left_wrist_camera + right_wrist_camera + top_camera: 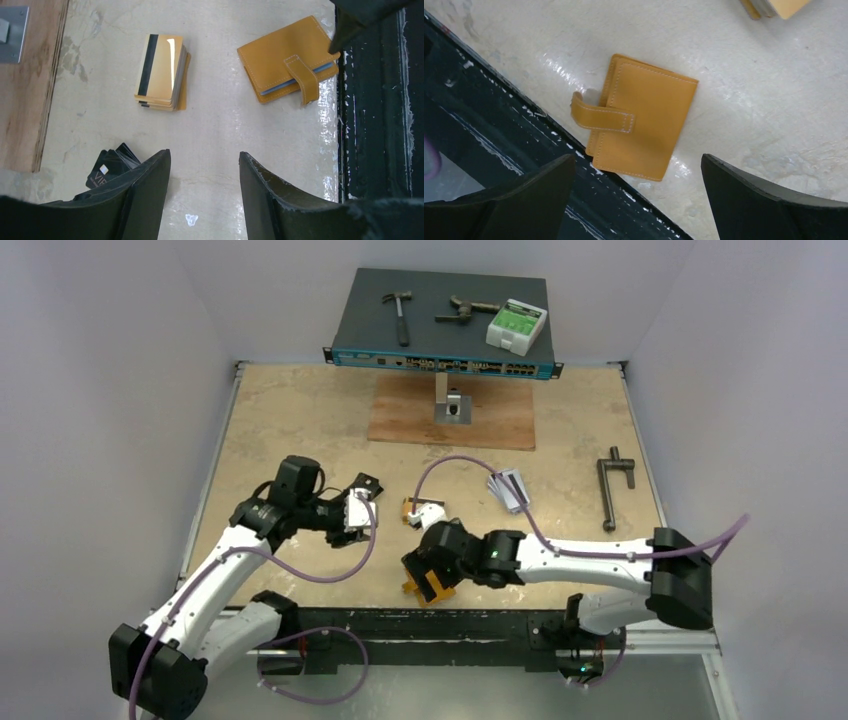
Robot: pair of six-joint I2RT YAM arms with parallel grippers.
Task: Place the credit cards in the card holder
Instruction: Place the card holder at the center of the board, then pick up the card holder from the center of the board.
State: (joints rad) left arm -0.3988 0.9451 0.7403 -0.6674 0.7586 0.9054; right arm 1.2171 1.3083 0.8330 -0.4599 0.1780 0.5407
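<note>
You had the orange leather-like bifold card holder [644, 115] lying shut at the near edge of the worn beige table [300, 410]. Its snap tab [604, 118] was wrapped over the open side, and one corner overlapped the table's black front rail [499, 125]. Blue-grey sleeve edges showed between its covers in the left wrist view; you could not tell whether any card sat inside.

Your right gripper [638, 160] hovered over it with jaws spread wide, gripping nothing. Your left gripper [205, 160] hung over bare table with jaws partly apart and empty.

A stack of yellow-orange credit cards [161, 71], black stripe up, lay near the holder but apart from it. A fan of black cards [112, 165] lay by the left jaws, and a few silver-grey cards [508, 488] lay farther right.

Beyond them a plywood board [400, 425] lay on the table. Behind it stood a dark flat box [430, 290] carrying a hammer [402, 318], a door handle and a green-and-white box [515, 325]. White walls enclosed the table.
</note>
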